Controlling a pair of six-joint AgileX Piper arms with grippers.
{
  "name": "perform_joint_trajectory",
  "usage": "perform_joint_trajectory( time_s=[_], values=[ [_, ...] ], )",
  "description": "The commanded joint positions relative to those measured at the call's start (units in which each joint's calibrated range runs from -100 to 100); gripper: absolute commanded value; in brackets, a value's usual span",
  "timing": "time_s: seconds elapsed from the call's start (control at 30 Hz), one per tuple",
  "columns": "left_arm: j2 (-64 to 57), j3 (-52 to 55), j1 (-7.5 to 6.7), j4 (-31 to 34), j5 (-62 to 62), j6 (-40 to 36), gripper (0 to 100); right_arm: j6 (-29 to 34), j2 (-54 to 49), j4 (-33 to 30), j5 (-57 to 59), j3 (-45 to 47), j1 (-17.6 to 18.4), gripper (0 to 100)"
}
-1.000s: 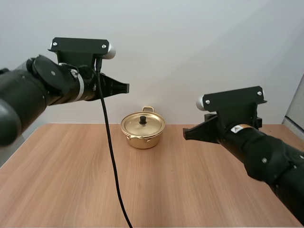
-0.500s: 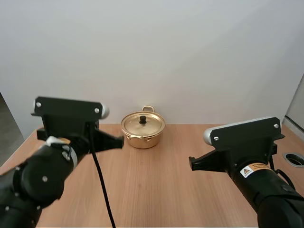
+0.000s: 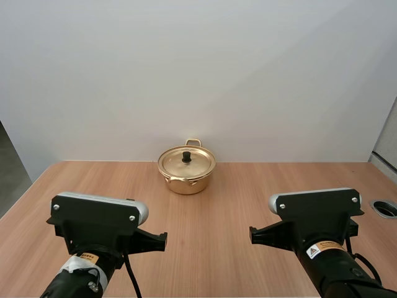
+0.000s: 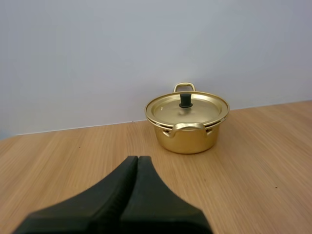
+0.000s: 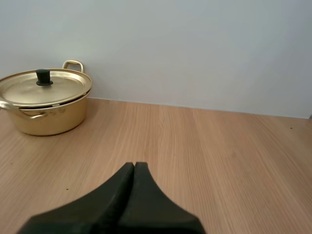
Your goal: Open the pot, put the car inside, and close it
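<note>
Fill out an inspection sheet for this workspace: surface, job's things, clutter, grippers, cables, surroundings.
Surface: wooden table, with a round hole near its right edge.
Job's things: gold pot upright at the far side by the wall; lid on, its black knob on top.
Clutter: nothing seen.
Grippers: left gripper shut on nothing; right gripper shut on nothing; both at the near side, apart from the pot.
Cables: a black cable at each gripper, at the near side.
Surroundings: plain white wall behind the table.
</note>
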Motion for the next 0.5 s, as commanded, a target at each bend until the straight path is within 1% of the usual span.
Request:
perform_joint_trajectory(
  time_s=[0.0, 0.13, 0.23, 0.3, 0.47],
  values=[
    [0.0, 0.0, -0.01, -0.01, 0.08, -0.02, 0, -0.02, -0.09, -0.11, 8.43, 0.0, 0.25, 0],
    [0.0, 0.0, -0.01, 1.67, 4.81, -0.02, 0, 0.09, -3.26, -1.07, 10.91, 0.0, 1.77, 0],
    [0.0, 0.0, -0.01, 1.95, 4.1, -0.02, 0, 0.68, -8.34, -1.48, 14.89, 0.0, 2.03, 0],
    [0.0, 0.0, -0.01, 2.08, 4.1, -0.02, 0, 2.25, -8.66, -1.59, 15.92, 0.0, 2.03, 0],
    [0.0, 0.0, -0.01, 2.08, 4.1, -0.02, 0, 2.25, -8.66, -1.95, 15.74, 0.0, 2.03, 0]
  ],
)
